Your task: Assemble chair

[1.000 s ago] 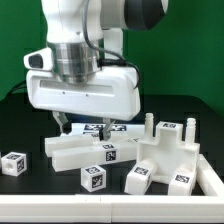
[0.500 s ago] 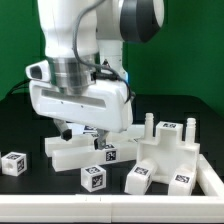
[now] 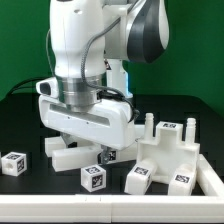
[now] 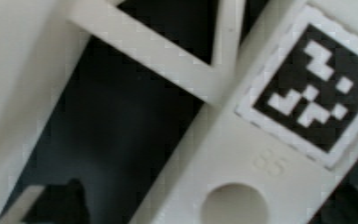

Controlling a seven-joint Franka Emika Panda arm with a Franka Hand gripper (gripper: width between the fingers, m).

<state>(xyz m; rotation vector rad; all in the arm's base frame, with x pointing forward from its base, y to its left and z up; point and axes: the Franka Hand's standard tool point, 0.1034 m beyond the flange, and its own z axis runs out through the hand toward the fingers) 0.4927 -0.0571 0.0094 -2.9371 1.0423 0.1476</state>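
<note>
White plastic housing partly hides the fingers of the gripper (image 3: pixel 84 140), which are spread apart. It hangs low over the chair parts on the black table (image 3: pixel 30 200). Close beneath lies an X-braced frame (image 4: pixel 149 60) bearing a tag (image 4: pixel 318 85). Nearby stand tagged cubes (image 3: pixel 93 177). A pegged panel (image 3: pixel 170 152) lies at the exterior view's right.

Green wall (image 3: pixel 20 40) behind a black tabletop (image 3: pixel 16 125).
</note>
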